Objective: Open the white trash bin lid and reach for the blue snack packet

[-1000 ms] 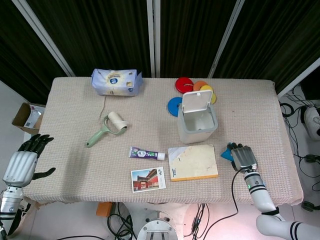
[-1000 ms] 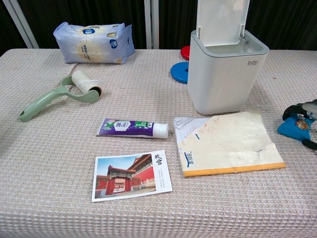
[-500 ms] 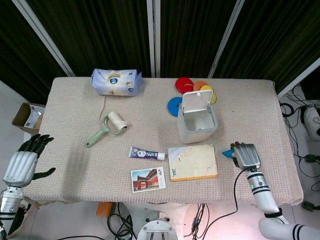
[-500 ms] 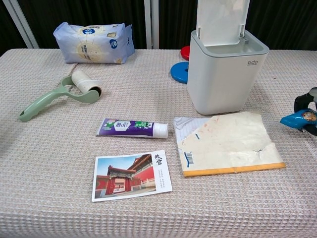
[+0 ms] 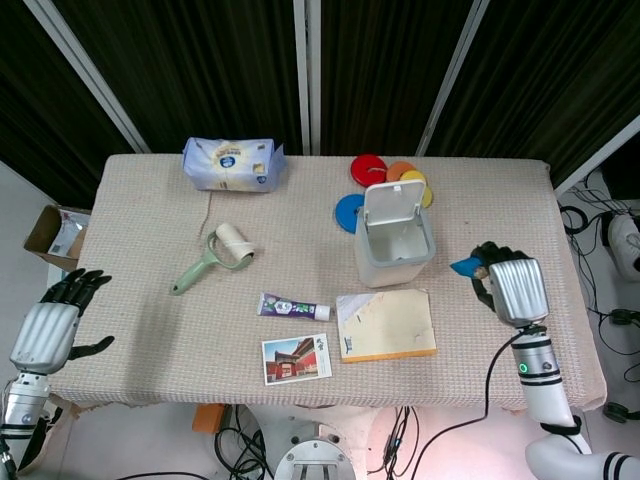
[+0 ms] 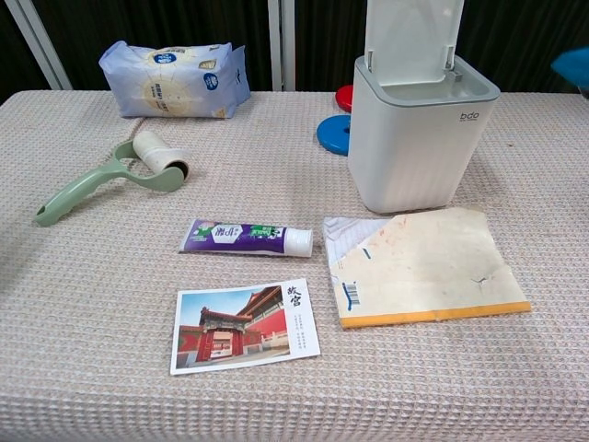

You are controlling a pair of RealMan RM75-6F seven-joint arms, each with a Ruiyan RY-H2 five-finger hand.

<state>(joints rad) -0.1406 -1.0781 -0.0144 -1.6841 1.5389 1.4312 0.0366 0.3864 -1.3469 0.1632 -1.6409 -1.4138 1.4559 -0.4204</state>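
The right hand (image 5: 508, 288) grasps the blue snack packet (image 5: 466, 266), which sticks out from its fingers on the side toward the white trash bin (image 5: 394, 243); in the chest view only a blue corner shows at the upper right edge. The bin stands just beside that hand, its lid (image 5: 392, 199) tipped up and open. A worn book (image 5: 386, 325) lies on the worktop (image 5: 150, 330) between the hand and a toothpaste tube (image 5: 294, 307), with a postcard (image 5: 296, 358) near the tube. The left hand (image 5: 50, 328) hangs off the left edge of the worktop, released, fingers spread and holding nothing. A lint roller (image 5: 213, 257) lies nearer that hand.
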